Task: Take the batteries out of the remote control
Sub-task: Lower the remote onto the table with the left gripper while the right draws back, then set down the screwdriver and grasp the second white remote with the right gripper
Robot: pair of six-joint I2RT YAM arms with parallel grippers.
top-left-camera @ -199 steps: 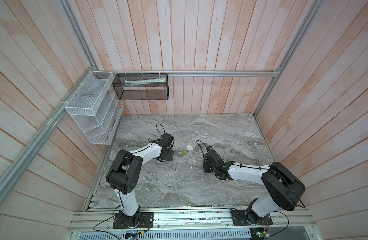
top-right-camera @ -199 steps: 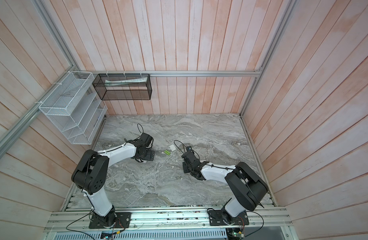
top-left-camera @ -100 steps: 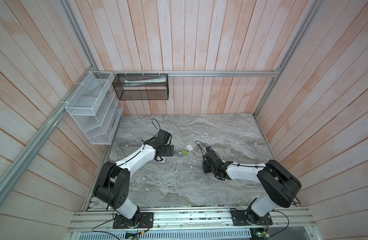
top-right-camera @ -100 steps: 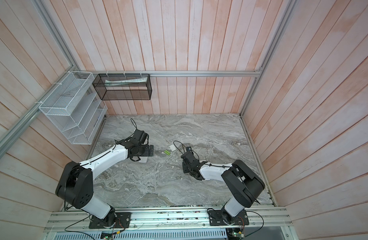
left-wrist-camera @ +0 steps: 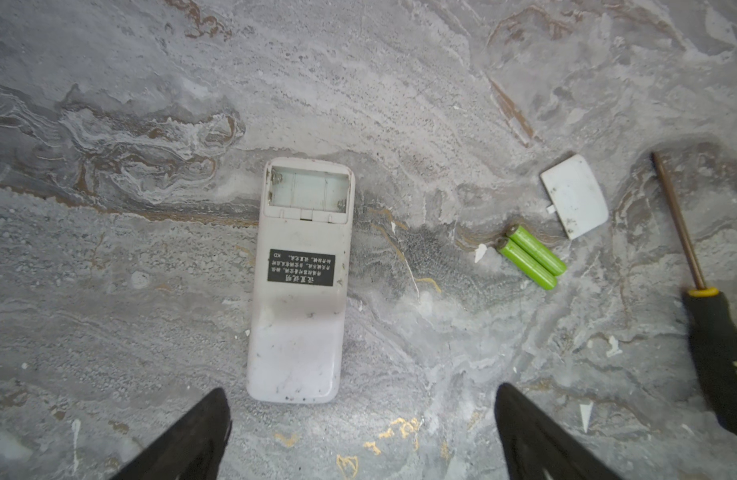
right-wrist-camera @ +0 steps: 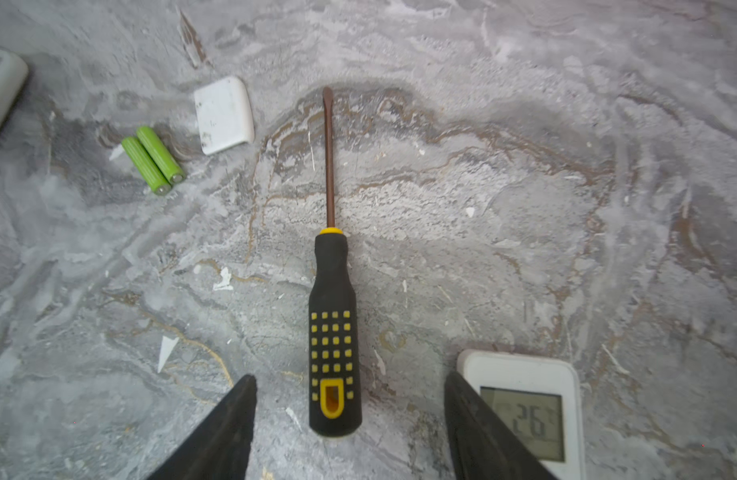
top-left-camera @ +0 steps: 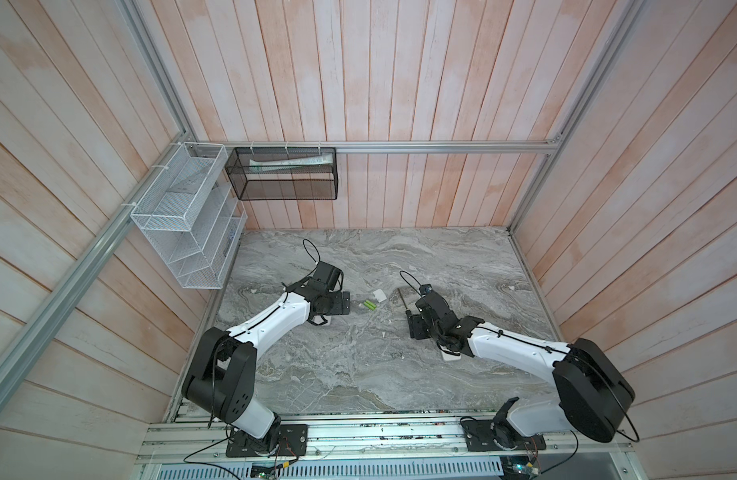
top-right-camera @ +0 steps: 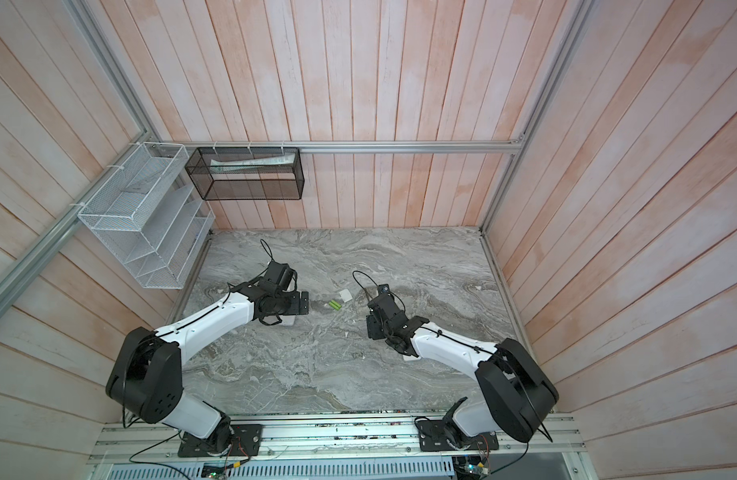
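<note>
A screwdriver [right-wrist-camera: 333,332] with a black handle and yellow dots is lying flat on the grey marbled table [top-left-camera: 358,374], its brown shaft pointing roughly toward the back wall [top-left-camera: 400,83] of pale wooden planks. A white triangular chip [right-wrist-camera: 167,351] and smaller white flecks are lying scattered on the table near the handle. A white wire rack [top-left-camera: 184,224] is hanging in the back left corner. Beside it a black mesh basket [top-left-camera: 283,183] is hanging from the aluminium rail [top-left-camera: 441,146], holding a folded paper [top-left-camera: 292,160].

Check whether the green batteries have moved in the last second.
No. In a top view the batteries still lie beside the cover, at the same spot on the table.
</note>
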